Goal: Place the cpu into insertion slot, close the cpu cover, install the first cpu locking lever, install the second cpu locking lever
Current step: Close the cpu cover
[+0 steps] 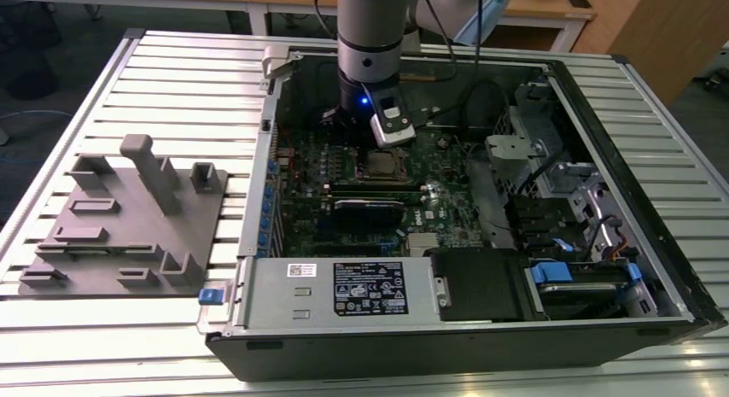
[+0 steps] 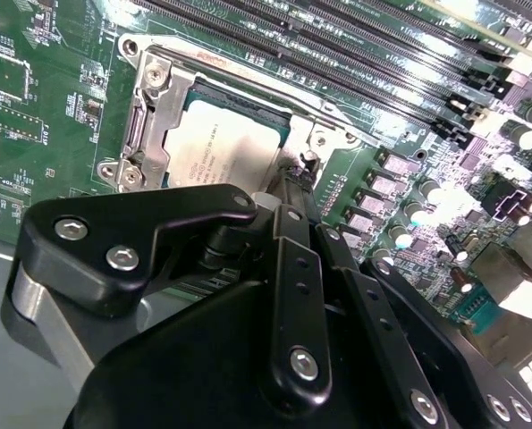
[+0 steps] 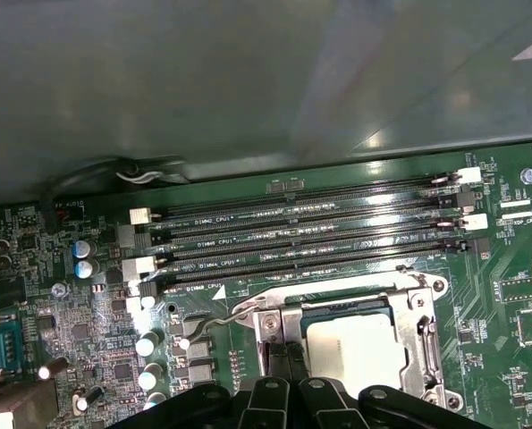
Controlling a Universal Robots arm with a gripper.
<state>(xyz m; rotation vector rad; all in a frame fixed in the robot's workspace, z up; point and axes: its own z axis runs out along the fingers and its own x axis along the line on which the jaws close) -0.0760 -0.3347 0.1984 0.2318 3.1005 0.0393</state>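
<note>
Nearest the lens we record the gripper (image 2: 294, 186), its jaws closed tip to tip with nothing seen between them, the tips set at the edge of the insertion slot (image 2: 243, 98). We find the cpu (image 2: 221, 147) seated flat inside the slot, and the cpu cover (image 2: 151, 134) appears to lie down around it. Just beside the slot a thin wire lever (image 3: 214, 323) stands out over the circuit board (image 3: 507, 295); we judge it not latched.

Hazards, in our judgement:
- The closed tips could slide off the narrow cover edge onto the cpu's top, or onto the small parts (image 3: 147, 344) near the slot.
- The lever, if let go under load, could spring away.
- If the cover is not fully down, forcing a lever could tilt the cpu on its contacts.

Long black card slots (image 3: 310, 241) lie just beyond the slot, apart from the tips.
</note>
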